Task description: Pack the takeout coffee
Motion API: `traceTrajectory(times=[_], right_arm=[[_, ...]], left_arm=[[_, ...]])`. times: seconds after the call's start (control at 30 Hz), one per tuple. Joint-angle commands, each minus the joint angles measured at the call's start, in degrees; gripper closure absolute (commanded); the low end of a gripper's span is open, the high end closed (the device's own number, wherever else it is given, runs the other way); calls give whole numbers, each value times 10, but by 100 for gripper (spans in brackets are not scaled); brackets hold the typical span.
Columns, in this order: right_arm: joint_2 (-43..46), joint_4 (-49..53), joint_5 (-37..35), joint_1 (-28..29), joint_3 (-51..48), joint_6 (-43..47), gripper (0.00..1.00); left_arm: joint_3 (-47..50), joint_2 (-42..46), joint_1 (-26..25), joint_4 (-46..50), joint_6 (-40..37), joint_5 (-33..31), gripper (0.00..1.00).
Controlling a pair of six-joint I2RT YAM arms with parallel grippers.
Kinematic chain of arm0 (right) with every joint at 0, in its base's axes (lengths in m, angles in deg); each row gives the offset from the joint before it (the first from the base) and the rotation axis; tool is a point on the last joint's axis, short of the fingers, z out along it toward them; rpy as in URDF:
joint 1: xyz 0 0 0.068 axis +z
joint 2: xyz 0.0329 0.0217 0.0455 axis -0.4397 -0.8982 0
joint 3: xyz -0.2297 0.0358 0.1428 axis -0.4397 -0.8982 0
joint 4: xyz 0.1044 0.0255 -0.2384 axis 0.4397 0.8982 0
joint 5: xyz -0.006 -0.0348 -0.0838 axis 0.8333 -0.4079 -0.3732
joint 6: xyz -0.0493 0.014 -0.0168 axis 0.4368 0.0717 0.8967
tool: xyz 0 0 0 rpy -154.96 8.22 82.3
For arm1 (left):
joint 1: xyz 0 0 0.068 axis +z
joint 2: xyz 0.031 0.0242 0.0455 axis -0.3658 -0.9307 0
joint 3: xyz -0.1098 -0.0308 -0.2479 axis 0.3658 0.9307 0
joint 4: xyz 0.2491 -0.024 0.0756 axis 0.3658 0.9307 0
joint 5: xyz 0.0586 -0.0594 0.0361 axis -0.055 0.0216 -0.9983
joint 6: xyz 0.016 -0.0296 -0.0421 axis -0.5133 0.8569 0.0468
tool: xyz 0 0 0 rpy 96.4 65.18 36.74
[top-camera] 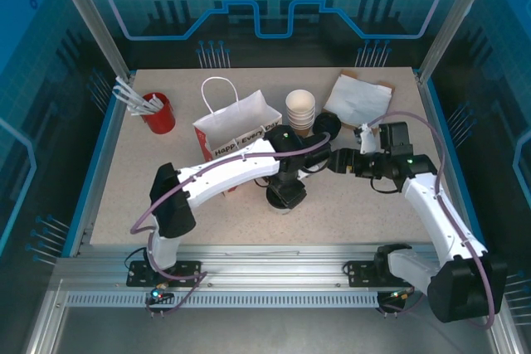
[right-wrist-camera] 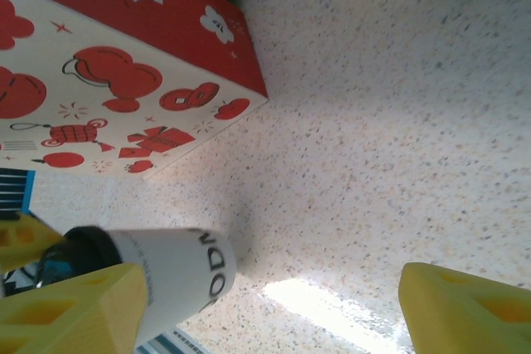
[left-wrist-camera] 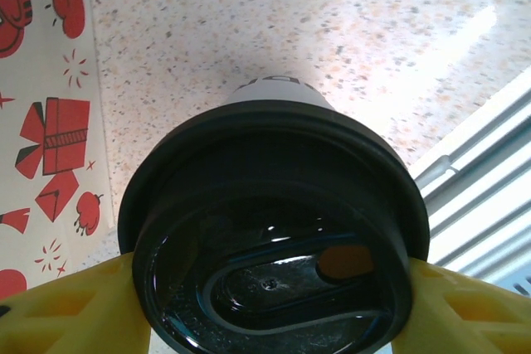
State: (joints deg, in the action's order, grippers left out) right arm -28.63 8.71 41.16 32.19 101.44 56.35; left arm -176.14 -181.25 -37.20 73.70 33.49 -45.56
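**One cup gripped, bag not yet reached**

Most of the scene is the speckled table (top-camera: 365,213). On it the printed paper bag (top-camera: 236,126) stands with its mouth open, up and to the left of the left gripper (left-wrist-camera: 270,288). From that wrist, the bag's wall runs close along the left side.

The coffee (right-wrist-camera: 170,275) sits between the left gripper's yellow fingers (left-wrist-camera: 75,312). They press on opposite sides of the black lid (left-wrist-camera: 274,205), so this gripper is clamped on the cup at lid height. I cannot tell whether the cup base touches the table.

The right gripper (right-wrist-camera: 274,288) is spread wide with nothing between its fingers. The cup lies just beside one of them.

The step in hand looks like carrying the cup to the bag.
- Because the hold is on the lid rim, a jerk could pop the lid, so lift slowly and keep the cup upright.
- Raise it until the base clears the bag's rim before moving sideways.
- Come down through the middle of the mouth, away from the handles.
- Keep the right gripper out of the path, or use it to steady the bag's edge.
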Motion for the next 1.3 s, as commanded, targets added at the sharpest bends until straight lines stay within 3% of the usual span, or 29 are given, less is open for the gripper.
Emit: traceTrajectory(times=[0.0,0.23,0.33,0.47,0.9,1.07,1.27], right_arm=[[16,18,-47,6,41,9,19],[19,27,-104,-2,92,5,19],[20,24,-103,-2,111,0,19],[13,10,-82,20,132,-4,19],[-116,-9,-88,181,275,-4,20],[-191,-6,-98,229,357,0,23],[-286,30,-142,259,461,26,31]], left_arm=[[-47,68,0,15,-49,61,52],[-200,83,12,54,-94,99,53],[-291,78,39,79,-100,87,55],[-318,110,110,60,-98,88,56],[-268,193,321,53,-160,90,55],[-219,204,361,62,-188,88,54],[-204,194,365,80,-216,96,54]])
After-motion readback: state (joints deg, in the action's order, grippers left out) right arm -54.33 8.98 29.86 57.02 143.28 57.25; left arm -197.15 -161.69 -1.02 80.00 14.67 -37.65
